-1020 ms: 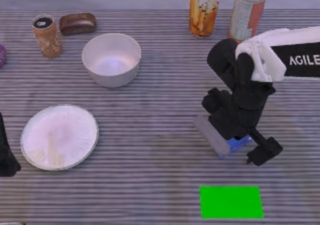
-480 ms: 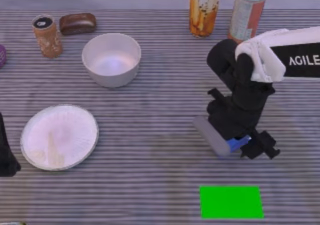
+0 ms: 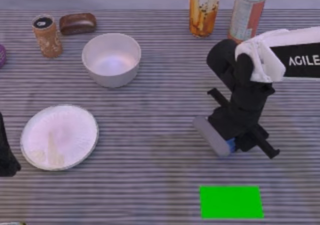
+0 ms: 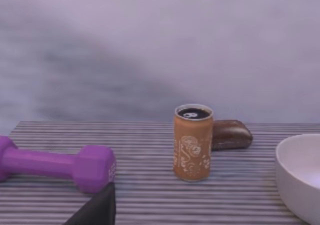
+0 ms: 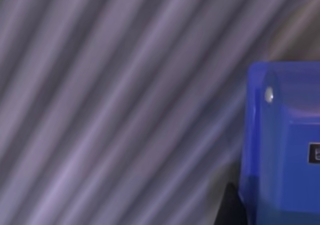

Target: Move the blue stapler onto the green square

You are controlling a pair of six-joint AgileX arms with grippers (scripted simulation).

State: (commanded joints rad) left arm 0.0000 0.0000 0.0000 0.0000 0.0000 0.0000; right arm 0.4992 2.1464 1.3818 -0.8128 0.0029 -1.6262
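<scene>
Top view: your right gripper (image 3: 243, 144) sits low over the blue stapler (image 3: 230, 145), just above the green square (image 3: 231, 202) with a strip of table between; I can't tell whether the jaws have closed on it. The left arm is parked at the left edge. Right wrist view: the stapler shows at the right edge of the frame, a rigid, light, glossy and likely slippery shell, so pinch across the narrow mid-body.

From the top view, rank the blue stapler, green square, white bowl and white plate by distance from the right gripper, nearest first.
Measured from the right gripper:
1. Small blue stapler, directly under it.
2. Flat green square, just below, near the front edge.
3. Round white bowl, up-left.
4. Flat white plate, far left.
</scene>
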